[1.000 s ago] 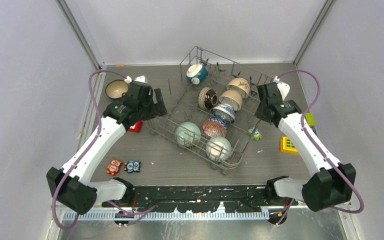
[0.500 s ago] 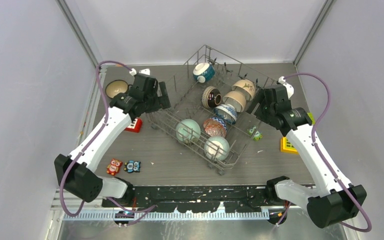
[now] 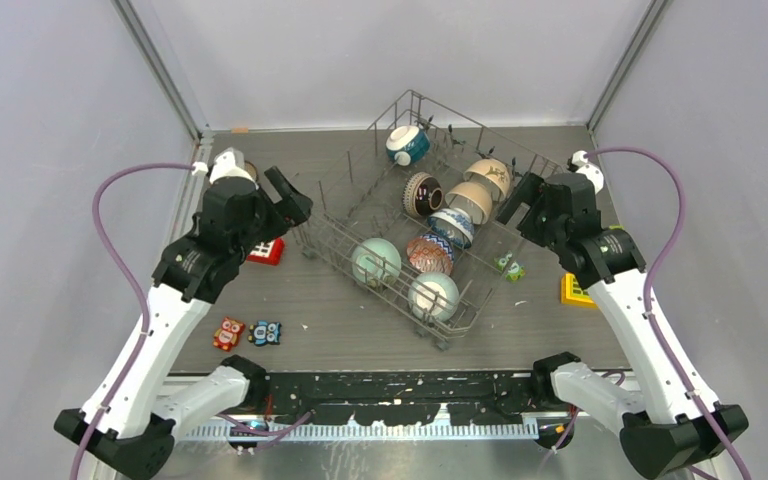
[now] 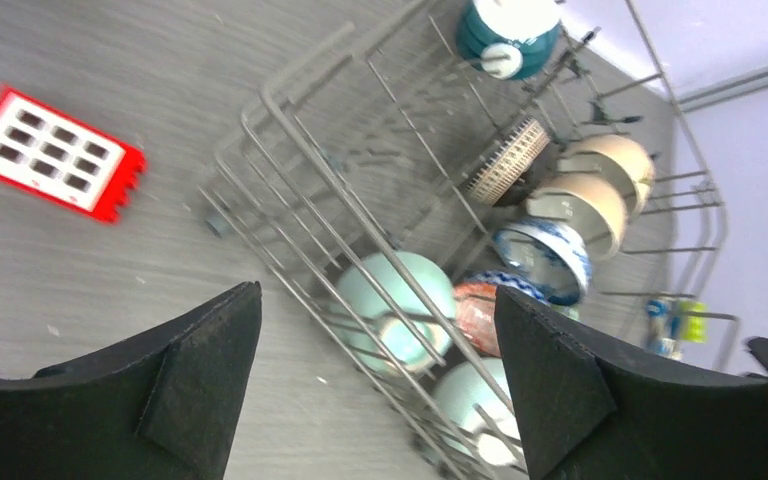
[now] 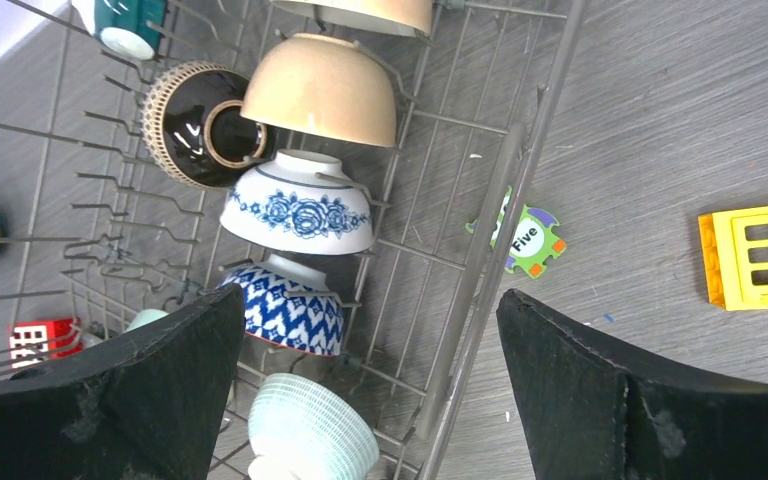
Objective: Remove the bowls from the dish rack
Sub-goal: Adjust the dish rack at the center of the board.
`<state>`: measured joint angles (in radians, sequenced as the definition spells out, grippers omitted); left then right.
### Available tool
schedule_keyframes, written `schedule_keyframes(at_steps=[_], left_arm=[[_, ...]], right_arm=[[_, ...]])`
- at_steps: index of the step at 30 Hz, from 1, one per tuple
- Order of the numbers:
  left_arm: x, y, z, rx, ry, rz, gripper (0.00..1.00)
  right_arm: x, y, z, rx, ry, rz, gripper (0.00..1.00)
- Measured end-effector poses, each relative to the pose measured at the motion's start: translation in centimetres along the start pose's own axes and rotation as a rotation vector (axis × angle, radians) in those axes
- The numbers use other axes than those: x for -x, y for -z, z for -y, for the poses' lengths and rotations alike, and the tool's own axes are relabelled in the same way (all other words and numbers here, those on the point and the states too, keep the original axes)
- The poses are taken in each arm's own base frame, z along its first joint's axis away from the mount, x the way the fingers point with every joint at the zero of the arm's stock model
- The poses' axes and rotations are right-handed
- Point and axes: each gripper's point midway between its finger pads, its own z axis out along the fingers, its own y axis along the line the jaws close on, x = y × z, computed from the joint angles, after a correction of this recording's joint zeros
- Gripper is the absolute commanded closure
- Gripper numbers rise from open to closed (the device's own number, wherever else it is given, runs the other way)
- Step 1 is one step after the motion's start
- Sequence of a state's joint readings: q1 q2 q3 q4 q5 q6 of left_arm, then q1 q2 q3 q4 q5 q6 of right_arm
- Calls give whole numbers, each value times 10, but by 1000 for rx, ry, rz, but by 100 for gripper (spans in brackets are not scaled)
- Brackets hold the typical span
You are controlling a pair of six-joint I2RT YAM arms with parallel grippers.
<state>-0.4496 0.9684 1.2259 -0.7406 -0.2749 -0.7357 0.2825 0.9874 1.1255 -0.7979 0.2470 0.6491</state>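
Beside dish rack (image 3: 350,215), left hand (image 3: 292,196), right hand (image 3: 518,203) gaping

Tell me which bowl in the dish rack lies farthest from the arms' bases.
The teal-and-white bowl, at the far corner of the dish rack, beyond the dark brown bowl. It is the only teal one.

Grey table (image 3: 360,328) with dish rack (image 3: 345,215), red block (image 3: 265,250), owl figures (image 3: 228,332), yellow block (image 3: 577,290), puzzle piece (image 5: 518,238).
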Motion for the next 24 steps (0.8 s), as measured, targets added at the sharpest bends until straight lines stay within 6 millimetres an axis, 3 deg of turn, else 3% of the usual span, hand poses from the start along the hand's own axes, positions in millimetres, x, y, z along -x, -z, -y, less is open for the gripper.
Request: schedule_keyframes(at_steps=[3,6,9,12,16,20,24], left_arm=[[-12,6,9,-26,142,-50,9],[-42,11,23,-38,246,-135,8],[-75,25,45,-45,274,-218,7],[-90,31,62,-15,297,-258,10],[-103,17,72,60,342,-265,16],[-122,0,71,138,352,-270,22],[-128,-11,70,183,341,-258,31]], right_arm=[[6,6,-3,13,-17,19,0],[9,8,-5,19,-26,26,0],[8,8,-6,21,-30,25,0],[8,7,-6,19,-35,21,0],[7,7,-7,21,-39,20,0],[6,8,-8,28,-36,16,0],[5,10,-9,35,-34,15,0]])
